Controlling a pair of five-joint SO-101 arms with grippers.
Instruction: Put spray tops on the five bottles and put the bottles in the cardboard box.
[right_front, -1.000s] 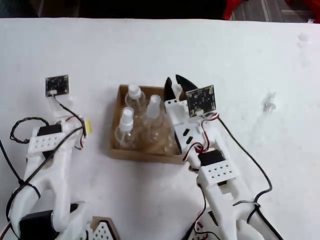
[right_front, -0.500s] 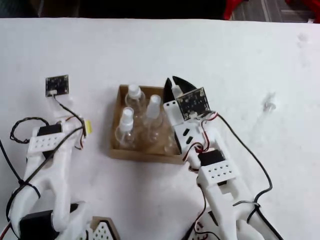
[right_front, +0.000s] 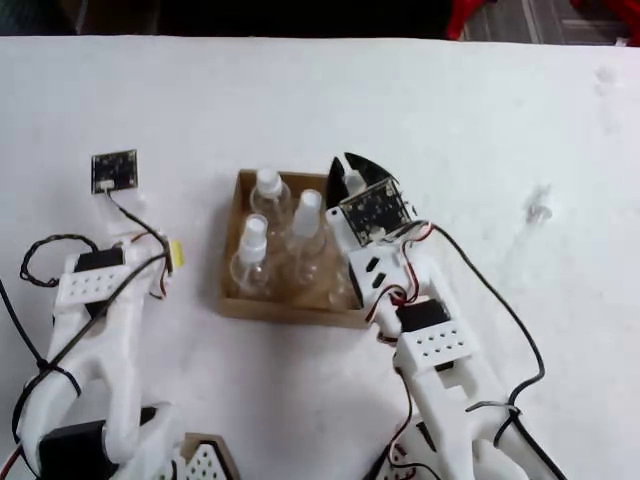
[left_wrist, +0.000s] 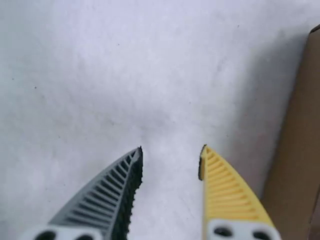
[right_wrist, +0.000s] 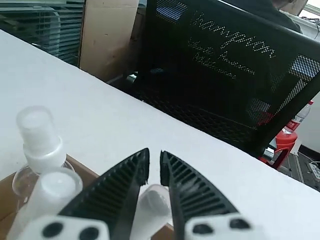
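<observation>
Cardboard box (right_front: 290, 314): over its right wall the right pincer (right_wrist: 154, 152) is closed on the white top of an upright bottle (right_wrist: 151, 202).

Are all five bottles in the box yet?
I can count three. Three bottles with spray tops stand in the cardboard box. The right gripper hangs over the box's far corner and its arm covers that side, so more may hide there. The left gripper is open over the table, holding nothing.
</observation>
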